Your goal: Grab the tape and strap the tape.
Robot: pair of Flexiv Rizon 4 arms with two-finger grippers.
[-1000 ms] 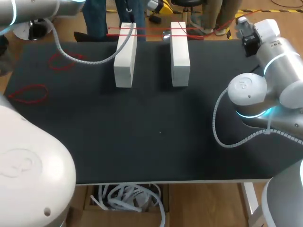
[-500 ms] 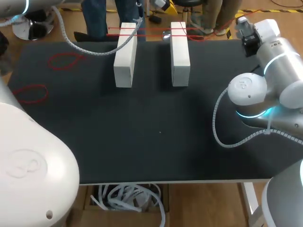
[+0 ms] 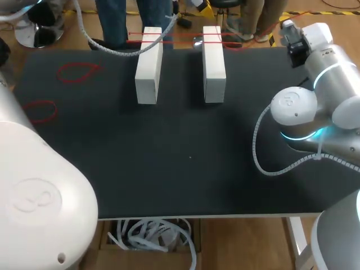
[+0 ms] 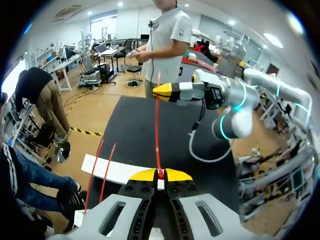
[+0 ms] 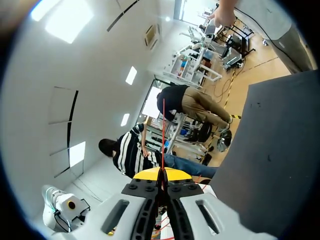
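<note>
Our left arm point(image 3: 34, 188) swung further back past the far edge; left gripper point(image 4: 160, 175) & right gripper point(image 5: 162, 176) both pinch the slack red tape point(image 4: 156, 130), prob ready for the white blocks point(image 3: 149, 67).

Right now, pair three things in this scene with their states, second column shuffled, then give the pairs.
1 slack red band
2 loose red band loop
3 left white rectangular block

A lying flat on the black table
B resting beside a second white block
C pinched by left gripper and right gripper

Pairs: 1-C, 2-A, 3-B
</note>
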